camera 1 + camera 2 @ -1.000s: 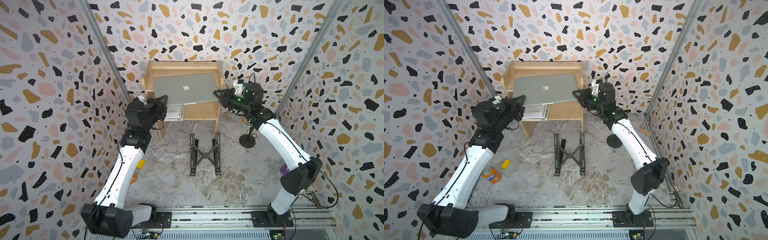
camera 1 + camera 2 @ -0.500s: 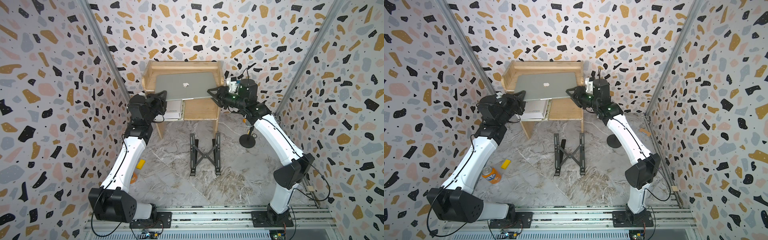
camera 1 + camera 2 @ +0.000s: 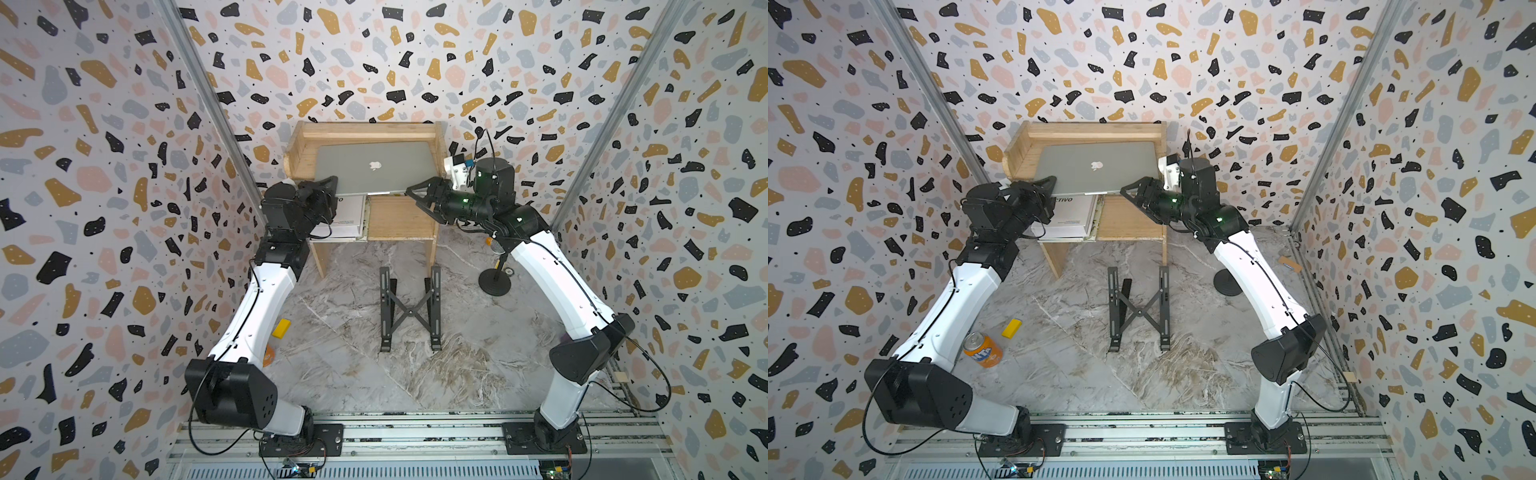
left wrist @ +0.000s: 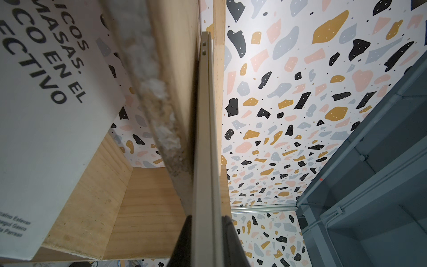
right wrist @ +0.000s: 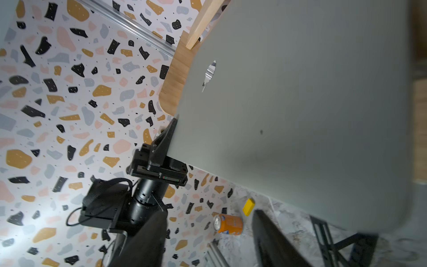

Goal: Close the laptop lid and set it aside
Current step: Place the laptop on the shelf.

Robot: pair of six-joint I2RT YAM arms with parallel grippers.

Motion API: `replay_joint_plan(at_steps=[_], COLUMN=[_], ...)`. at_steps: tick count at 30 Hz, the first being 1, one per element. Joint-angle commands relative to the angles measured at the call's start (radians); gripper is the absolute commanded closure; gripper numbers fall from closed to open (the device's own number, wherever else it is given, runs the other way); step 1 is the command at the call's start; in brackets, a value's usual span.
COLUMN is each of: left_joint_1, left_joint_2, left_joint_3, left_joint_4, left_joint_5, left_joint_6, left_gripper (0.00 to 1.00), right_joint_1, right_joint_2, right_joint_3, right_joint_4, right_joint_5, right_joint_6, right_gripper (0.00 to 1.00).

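Left gripper [image 3: 331,187] clamped on laptop [image 3: 395,174] at its front left corner. Left wrist view shows fingers [image 4: 183,241] on both faces of the thin edge. Right gripper [image 3: 414,198] has jaws apart, just off the front right corner, nothing between them. In the right wrist view its fingers [image 5: 147,240] are clear of the silver slab. Lid [image 5: 300,97] is shut: left wrist view shows only a hairline seam between the halves, and the logo faces up in both top views.

Change: a second ago the laptop hung out in front of the shelf [image 3: 365,126], tilted, with a gripper at each side. Half a second ago it was almost where it is now. Now it lies square on the shelf top, back edge near the shelf's rear rim. Its front edge pokes a little past the shelf front, above the book [image 3: 347,212] on the shelf's lower level. Right gripper has let go meanwhile; left has not.

Meaning: closing is done, set-aside nearly done. Laptop looks supported by the shelf, but contact under it is hidden, so cannot confirm. Likely remaining: release the left grip and back both arms off without dragging the overhanging front edge. Stand [image 3: 409,309] in front of the shelf, can [image 3: 983,349] and yellow block [image 3: 1011,327] further forward: not involved.
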Motion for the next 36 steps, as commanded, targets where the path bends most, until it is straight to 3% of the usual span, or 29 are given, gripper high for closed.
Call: replay_joint_plan(at_steps=[1,2,14,24,26,30,33,36], left_joint_1=[-0.006,-0.005,0.039,0.051,0.051,0.051,0.051,0.051], left_joint_2=[0.017,0.021,0.079,0.128,0.131,0.122,0.105,0.074], left_joint_3=[0.056,0.056,0.045,0.082,0.081,0.079,0.066,0.034], left_joint_4=[0.092,0.098,0.208,0.281,0.296,0.309,0.308,0.304], left_joint_5=[-0.014,-0.014,0.030,0.087,0.097,0.113,0.118,0.115], left_joint_6=[0.035,0.032,-0.020,-0.022,-0.026,-0.027,-0.028,-0.025], left_gripper=[0.95,0.94,0.86,0.82,0.72,0.30,0.17,0.10], right_joint_1=[0.002,0.002,0.049,0.058,0.058,0.058,0.058,0.058], right_joint_2=[-0.028,-0.010,0.233,0.291,0.299,0.320,0.334,0.342], right_joint_3=[0.058,0.073,0.385,0.394,0.398,0.415,0.417,0.417], right_joint_4=[-0.068,-0.076,-0.134,-0.031,-0.012,0.007,0.024,0.036], right_joint_5=[-0.017,-0.031,-0.094,-0.101,-0.096,-0.083,-0.075,-0.058], right_joint_6=[-0.065,-0.067,-0.051,-0.004,0.006,0.021,0.035,0.044], right_gripper=[0.89,1.00,1.00,1.00,1.00,1.00,1.00,1.00])
